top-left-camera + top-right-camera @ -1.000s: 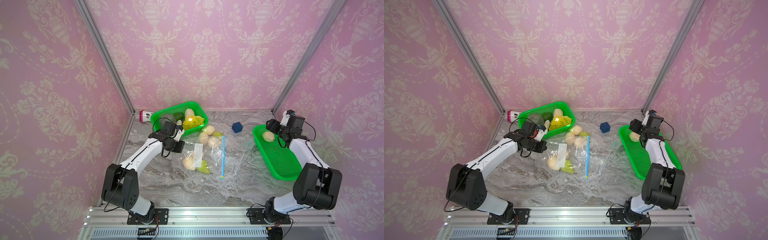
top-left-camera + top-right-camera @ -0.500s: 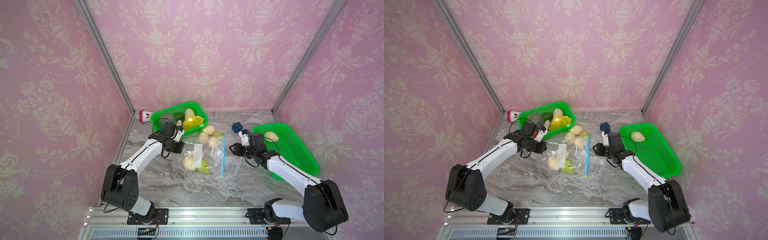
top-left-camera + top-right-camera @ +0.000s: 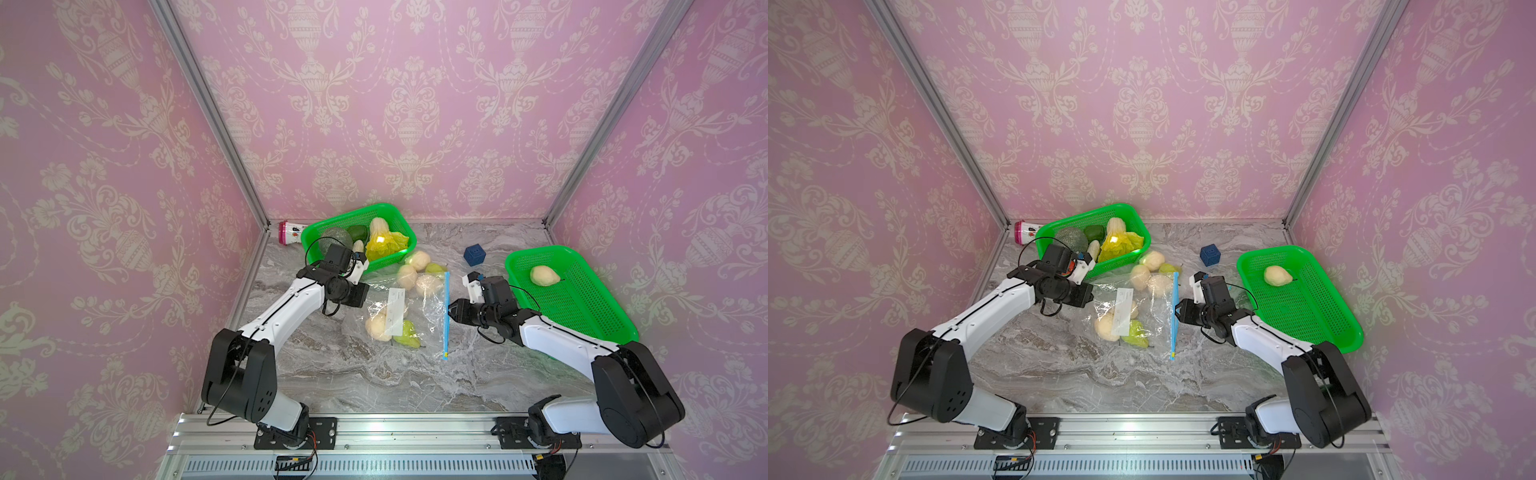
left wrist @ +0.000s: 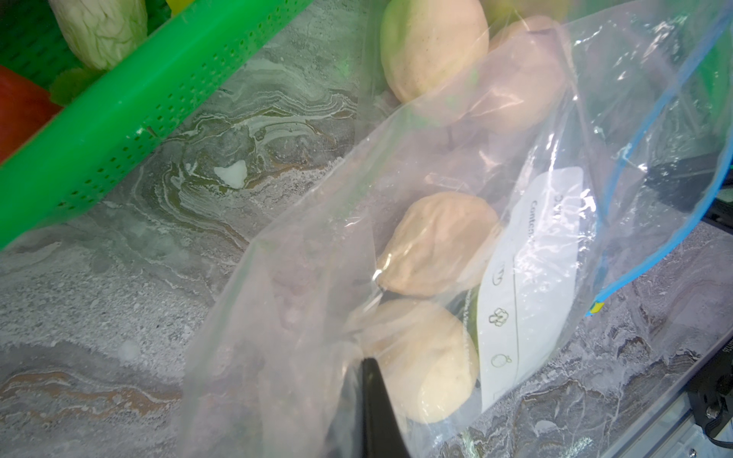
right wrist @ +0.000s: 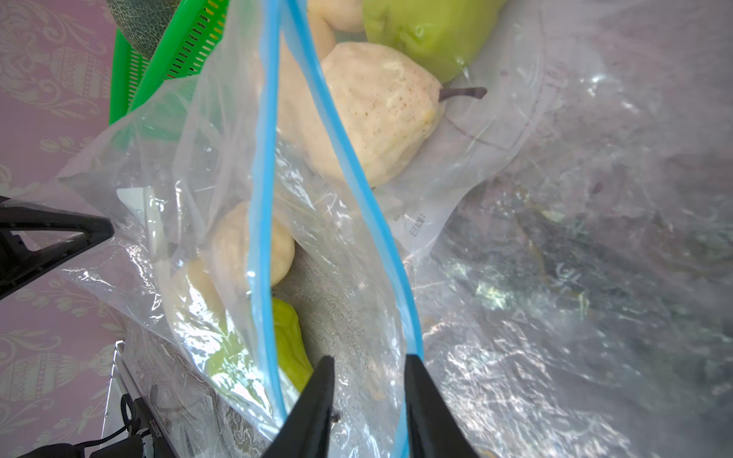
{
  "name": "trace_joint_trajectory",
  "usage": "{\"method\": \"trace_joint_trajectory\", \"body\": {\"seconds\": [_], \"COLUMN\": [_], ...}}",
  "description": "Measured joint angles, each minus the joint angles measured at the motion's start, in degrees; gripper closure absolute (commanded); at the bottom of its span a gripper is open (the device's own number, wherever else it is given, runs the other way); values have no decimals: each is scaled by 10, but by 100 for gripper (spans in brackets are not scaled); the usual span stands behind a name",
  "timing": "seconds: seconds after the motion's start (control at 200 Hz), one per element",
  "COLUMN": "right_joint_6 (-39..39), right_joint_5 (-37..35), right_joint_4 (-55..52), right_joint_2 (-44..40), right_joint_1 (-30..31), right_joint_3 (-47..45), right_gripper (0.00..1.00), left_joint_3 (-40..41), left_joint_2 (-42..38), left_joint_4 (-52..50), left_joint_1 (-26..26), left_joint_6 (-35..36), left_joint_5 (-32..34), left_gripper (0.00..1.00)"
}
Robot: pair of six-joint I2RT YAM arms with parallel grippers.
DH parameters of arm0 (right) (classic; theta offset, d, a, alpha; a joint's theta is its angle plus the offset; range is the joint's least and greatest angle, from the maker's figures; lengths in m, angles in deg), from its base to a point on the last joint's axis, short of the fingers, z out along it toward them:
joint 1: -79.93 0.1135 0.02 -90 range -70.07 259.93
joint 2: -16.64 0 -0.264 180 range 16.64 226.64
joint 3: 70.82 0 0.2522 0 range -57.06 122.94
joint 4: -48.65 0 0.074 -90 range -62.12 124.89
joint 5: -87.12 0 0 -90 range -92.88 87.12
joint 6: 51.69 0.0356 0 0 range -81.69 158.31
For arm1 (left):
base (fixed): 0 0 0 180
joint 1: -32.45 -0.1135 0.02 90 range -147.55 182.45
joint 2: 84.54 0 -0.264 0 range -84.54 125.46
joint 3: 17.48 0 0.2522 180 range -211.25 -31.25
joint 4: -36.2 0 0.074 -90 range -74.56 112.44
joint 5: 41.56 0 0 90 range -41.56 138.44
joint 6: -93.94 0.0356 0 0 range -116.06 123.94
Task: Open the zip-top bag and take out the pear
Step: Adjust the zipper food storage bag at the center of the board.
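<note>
1. The zip-top bag [image 3: 428, 316] lay on the marble table [image 3: 374, 374] between the arms. Its blue zip [image 3: 446, 316] faced the right arm. In the right wrist view the two blue strips stood parted, so the mouth was open.
2. The left gripper [image 3: 360, 297] was clamped tight on the bag's sealed end, opposite the zip, with film bunched against its finger [image 4: 375, 400]. I judge this anchored the bag so a pull at the mouth would not drag it.
3. The right gripper [image 3: 451, 309] sat at the zip with its fingers [image 5: 317, 396] a narrow gap apart. One blue strip ran down against them, but nothing looked firmly pinched.
4. A pale pear [image 3: 378, 328] and a green pear [image 3: 406, 336] lay inside the bag, nearer the sealed end than the zip, so reaching them called for going deep.
5. Another pear [image 3: 544, 275] rested in the green basket [image 3: 540, 250] beyond the bag's zip side, probably the drop-off spot.
</note>
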Motion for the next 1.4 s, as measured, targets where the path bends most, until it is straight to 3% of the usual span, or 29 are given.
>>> {"method": "trace_joint_trajectory", "body": {"seconds": [0.175,0.455,0.675,0.835,1.006,1.186,1.401], "right_joint_6": [-1,2,64,129,143,148,165], "right_joint_5": [30,96,145,176,171,142,122], "right_joint_4": [62,195,379,515,541,534,565], "right_joint_2": [34,82,123,147,148,148,148], "right_joint_1": [20,53,71,70,70,67,53], "right_joint_3": [-18,-42,-89,-120,-120,-121,-140], "right_gripper": [64,31,19,18,19,19,17], "left_joint_3": [0,0,0,0,-23,-97,-109], "left_joint_2": [0,2,7,4,-34,-92,-127], "left_joint_4": [0,0,4,10,-3,-17,-33], "left_joint_1": [0,0,0,0,15,87,148], "left_joint_6": [0,0,-1,-16,-48,-81,-113], "left_joint_5": [0,0,-2,-35,-77,-93,-91], "left_gripper": [100,100,100,100,100,100,100]}}
